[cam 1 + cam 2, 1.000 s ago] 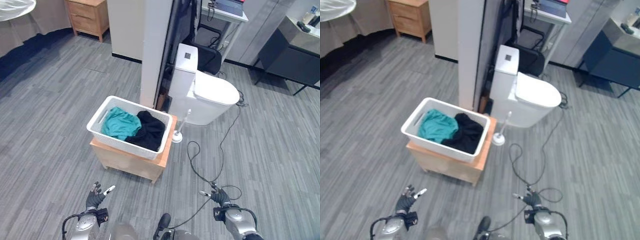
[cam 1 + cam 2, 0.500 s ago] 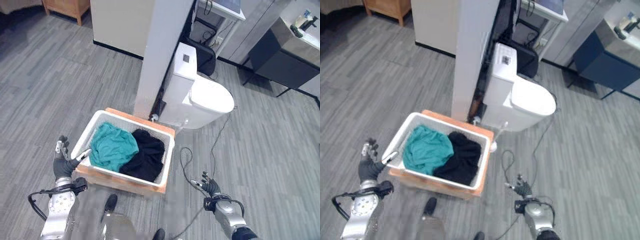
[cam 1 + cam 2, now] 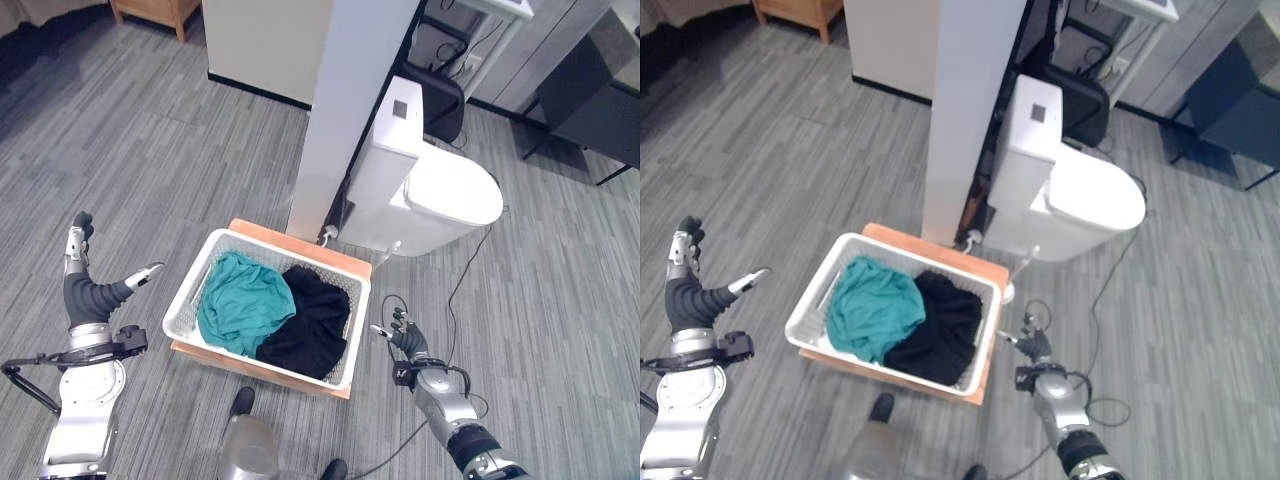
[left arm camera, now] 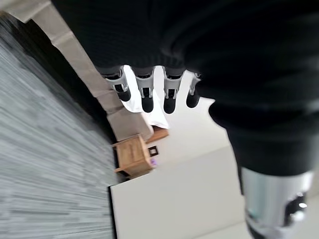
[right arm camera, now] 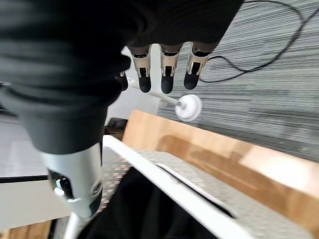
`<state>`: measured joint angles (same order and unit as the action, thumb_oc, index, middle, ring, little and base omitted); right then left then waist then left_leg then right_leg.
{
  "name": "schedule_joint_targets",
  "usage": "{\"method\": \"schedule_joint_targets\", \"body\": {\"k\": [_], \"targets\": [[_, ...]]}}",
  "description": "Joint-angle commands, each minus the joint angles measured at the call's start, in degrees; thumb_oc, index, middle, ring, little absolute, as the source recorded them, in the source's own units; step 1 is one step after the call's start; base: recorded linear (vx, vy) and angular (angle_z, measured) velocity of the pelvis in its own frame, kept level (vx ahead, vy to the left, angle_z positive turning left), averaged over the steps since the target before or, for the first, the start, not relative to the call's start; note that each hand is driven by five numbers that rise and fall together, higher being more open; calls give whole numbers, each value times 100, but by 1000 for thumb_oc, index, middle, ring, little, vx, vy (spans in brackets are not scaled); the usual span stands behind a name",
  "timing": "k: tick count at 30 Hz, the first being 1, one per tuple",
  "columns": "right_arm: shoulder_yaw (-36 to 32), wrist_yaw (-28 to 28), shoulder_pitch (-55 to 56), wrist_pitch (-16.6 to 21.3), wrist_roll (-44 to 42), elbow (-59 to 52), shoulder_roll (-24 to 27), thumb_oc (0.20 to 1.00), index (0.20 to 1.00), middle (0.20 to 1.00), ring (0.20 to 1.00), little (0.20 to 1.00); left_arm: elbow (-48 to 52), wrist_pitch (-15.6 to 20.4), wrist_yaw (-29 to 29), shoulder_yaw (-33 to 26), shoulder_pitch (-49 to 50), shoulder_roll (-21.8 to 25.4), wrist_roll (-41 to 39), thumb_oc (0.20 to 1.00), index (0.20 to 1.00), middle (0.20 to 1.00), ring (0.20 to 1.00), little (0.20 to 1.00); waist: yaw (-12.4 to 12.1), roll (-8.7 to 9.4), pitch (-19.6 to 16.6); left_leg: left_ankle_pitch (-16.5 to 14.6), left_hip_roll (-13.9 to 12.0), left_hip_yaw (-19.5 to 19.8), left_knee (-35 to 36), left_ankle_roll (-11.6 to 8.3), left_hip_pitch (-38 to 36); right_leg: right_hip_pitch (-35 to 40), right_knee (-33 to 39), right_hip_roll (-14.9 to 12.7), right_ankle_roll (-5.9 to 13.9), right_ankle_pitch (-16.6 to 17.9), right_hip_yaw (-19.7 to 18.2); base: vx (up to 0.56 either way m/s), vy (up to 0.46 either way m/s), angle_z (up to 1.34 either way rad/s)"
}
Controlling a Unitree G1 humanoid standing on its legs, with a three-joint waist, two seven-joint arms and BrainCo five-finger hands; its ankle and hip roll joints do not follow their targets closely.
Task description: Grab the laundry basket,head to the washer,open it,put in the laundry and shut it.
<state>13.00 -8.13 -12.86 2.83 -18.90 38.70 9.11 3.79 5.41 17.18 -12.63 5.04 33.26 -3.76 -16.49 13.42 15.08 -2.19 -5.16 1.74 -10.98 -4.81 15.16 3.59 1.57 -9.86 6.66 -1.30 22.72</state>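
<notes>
Head-camera scene with both wrist views: a white laundry basket [image 3: 268,320] rests on a low wooden stand [image 3: 340,392] on grey plank flooring [image 3: 150,160], lying between the two hands and touched by neither. The left hand [image 3: 85,292] is raised to the basket's left, well apart from its rim, with fingers straight and spread and the thumb held out toward the basket; its wrist view shows the fingers [image 4: 147,97] extended in a row with nothing between them. The right hand [image 3: 404,337] hovers just beside the basket's right end, fingers relaxed and apart, holding nothing; in its wrist view the fingers [image 5: 166,75] hang above the stand's wooden edge, with the basket's perforated white wall and handle slot below them. Inside the basket, a teal garment [image 3: 240,304] lies on the side nearer the left hand and a black garment [image 3: 308,322] on the side nearer the right hand, the two touching. Beyond the basket, farther from both hands, stand a white pillar [image 3: 345,110] and a white toilet [image 3: 430,195], with a toilet brush [image 5: 187,106] just past the right fingertips
</notes>
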Motion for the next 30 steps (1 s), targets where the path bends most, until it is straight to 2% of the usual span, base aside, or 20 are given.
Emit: {"method": "schedule_joint_targets", "body": {"k": [1,2,10,11,13,21,22,30], "targets": [[89,167,36,-172,7,-419,227,1000,1000,1000,1000,1000,-339,-412,-132,-127,-51,190,299,1000,1000,1000,1000,1000,-50,-223,-147,43,-182,231,522,247,-337,-272,-512,-143,278,-212,109,-27,-49,10],[115,224,13,-262,11,-585,224,1000,1000,1000,1000,1000,-601,-551,-234,-198,-80,316,402,1000,1000,1000,1000,1000,-29,-182,-91,106,-218,264,638,243,-314,-332,-474,-111,270,-188,134,-18,-37,11],[217,377,9,-478,106,-822,196,1000,1000,1000,1000,1000,-1243,-933,-513,-82,-505,740,201,1000,1000,1000,1000,1000,100,-42,-73,262,-303,348,936,219,-227,-464,-358,-28,274,-139,260,1,-24,6],[217,377,9,-478,106,-822,196,1000,1000,1000,1000,1000,-1243,-933,-513,-82,-505,740,201,1000,1000,1000,1000,1000,100,-42,-73,262,-303,348,936,219,-227,-464,-358,-28,274,-139,260,19,-5,4],[289,411,28,-539,128,-925,178,1000,1000,1000,1000,1000,-1522,-1105,-413,-75,-889,1040,220,1000,1000,1000,1000,1000,179,18,-77,291,-328,344,1025,207,-206,-523,-341,-23,282,-119,312,27,-4,6],[416,459,43,-591,199,-924,45,1000,1000,1000,1000,1000,-1815,-1280,-356,137,-1527,1489,502,1000,1000,1000,1000,1000,220,134,-15,277,-345,360,1055,191,-186,-570,-336,-17,294,-105,359,5,-5,9],[492,464,46,-588,197,-882,-24,1000,1000,1000,1000,1000,-1916,-1352,-308,291,-1845,1606,616,1000,1000,1000,1000,1000,258,186,1,255,-355,339,1048,184,-197,-583,-342,-20,299,-87,355,0,0,0],[554,458,-78,-698,296,-643,-115,1000,1000,1000,1000,1000,-1793,-1484,-611,637,-2063,1606,353,1000,1000,1000,1000,1000,262,193,110,196,-329,316,969,205,-226,-575,-381,-58,297,-70,312,0,-1,-2]]}}
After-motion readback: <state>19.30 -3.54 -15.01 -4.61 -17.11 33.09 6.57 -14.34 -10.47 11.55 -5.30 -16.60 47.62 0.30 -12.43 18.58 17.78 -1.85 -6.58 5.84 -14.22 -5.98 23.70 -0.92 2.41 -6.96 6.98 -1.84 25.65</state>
